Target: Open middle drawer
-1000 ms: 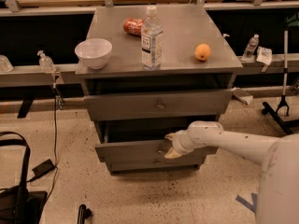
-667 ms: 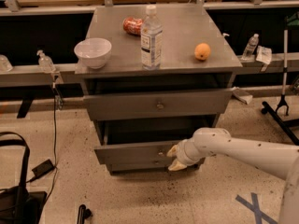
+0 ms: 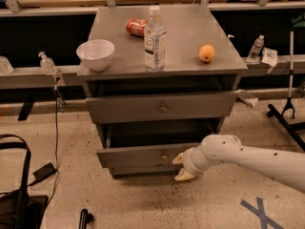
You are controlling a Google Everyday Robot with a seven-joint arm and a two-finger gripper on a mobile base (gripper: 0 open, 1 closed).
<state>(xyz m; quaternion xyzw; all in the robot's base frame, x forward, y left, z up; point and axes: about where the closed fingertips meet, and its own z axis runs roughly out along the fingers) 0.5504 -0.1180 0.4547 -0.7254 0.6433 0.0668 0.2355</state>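
The grey metal cabinet (image 3: 119, 66) has three drawer fronts. The middle drawer (image 3: 138, 155), with a small round knob (image 3: 163, 156), stands pulled out a little, with a dark gap above it. The taller top drawer front (image 3: 143, 108) is above it and the narrow bottom front (image 3: 138, 170) is below. My white gripper (image 3: 179, 168) comes in from the right on a white arm (image 3: 252, 157). It sits just right of the knob, in front of the middle drawer's front, with its fingers (image 3: 177, 159) spread apart and holding nothing.
On the cabinet top stand a white bowl (image 3: 96, 54), a water bottle (image 3: 155, 39), a red can lying down (image 3: 136, 26) and an orange (image 3: 207, 53). A black bag (image 3: 19, 194) and a cable (image 3: 55, 142) lie on the floor at left. A black stand (image 3: 288, 104) is at right.
My gripper has moved back from the middle drawer's front, toward the camera. The drawer stays pulled out about the same amount.
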